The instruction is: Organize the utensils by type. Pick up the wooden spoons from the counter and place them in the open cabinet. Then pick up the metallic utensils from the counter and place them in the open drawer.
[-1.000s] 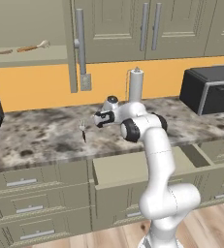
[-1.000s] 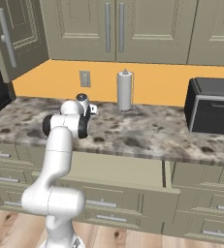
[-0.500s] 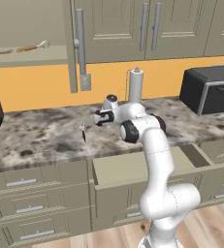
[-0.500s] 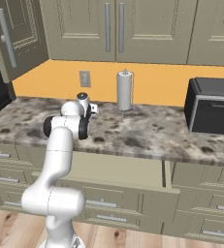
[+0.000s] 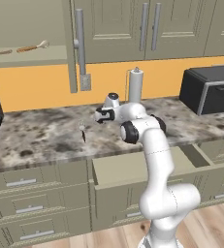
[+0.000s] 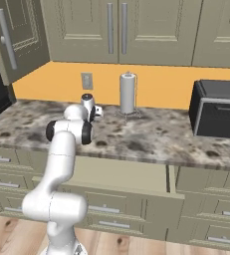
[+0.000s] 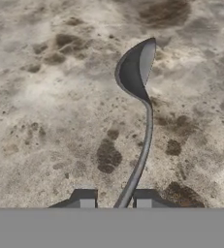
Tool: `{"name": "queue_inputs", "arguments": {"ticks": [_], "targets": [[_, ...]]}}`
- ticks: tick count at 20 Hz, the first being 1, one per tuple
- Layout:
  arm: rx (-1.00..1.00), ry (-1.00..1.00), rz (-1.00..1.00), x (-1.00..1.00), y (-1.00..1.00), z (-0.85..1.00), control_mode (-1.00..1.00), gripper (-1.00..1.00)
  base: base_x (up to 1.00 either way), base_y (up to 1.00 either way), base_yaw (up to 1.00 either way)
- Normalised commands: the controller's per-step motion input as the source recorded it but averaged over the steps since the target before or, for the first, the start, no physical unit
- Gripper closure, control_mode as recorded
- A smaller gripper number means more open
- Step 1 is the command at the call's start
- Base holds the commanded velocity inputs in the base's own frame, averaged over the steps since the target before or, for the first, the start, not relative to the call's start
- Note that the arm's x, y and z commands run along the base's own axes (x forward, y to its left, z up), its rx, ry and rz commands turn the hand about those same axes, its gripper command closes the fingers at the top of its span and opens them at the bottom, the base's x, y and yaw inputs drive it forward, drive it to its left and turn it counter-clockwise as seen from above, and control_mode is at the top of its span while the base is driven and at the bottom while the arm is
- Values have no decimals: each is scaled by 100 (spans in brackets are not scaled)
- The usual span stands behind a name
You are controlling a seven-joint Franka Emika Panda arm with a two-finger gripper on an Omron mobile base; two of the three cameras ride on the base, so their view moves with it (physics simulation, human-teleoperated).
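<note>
Your gripper [image 7: 115, 202] has its fingertips [image 7: 87, 202] either side of the grey metal spoon [image 7: 138, 87] handle on the counter [image 5: 40, 135]; whether they already pinch it you can't quite tell. The wooden spoons [image 5: 21, 49] lie on the cabinet shelf [image 5: 31, 59], and the drawer [image 5: 133, 167] stands open.

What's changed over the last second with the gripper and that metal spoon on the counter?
The gripper has closed in on the handle of the grey metal spoon; its fingertips now flank the handle end closely, though contact isn't certain. The arm has moved only slightly, and the spoon lies where it was on the counter. The two wooden spoons stay on the cabinet shelf, and the drawer stays open.
</note>
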Motion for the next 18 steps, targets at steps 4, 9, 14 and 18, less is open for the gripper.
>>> {"name": "queue_inputs", "arguments": {"ticks": [4,9,14,18], "targets": [[4,0,0,-40,0,-15,-100,100,0,0,0],[6,0,0,-79,0,-1,-100,100,0,0,0],[7,-3,-3,-98,-2,0,-100,100,0,0,0],[7,-10,-10,-100,-16,6,-100,100,0,0,0]]}}
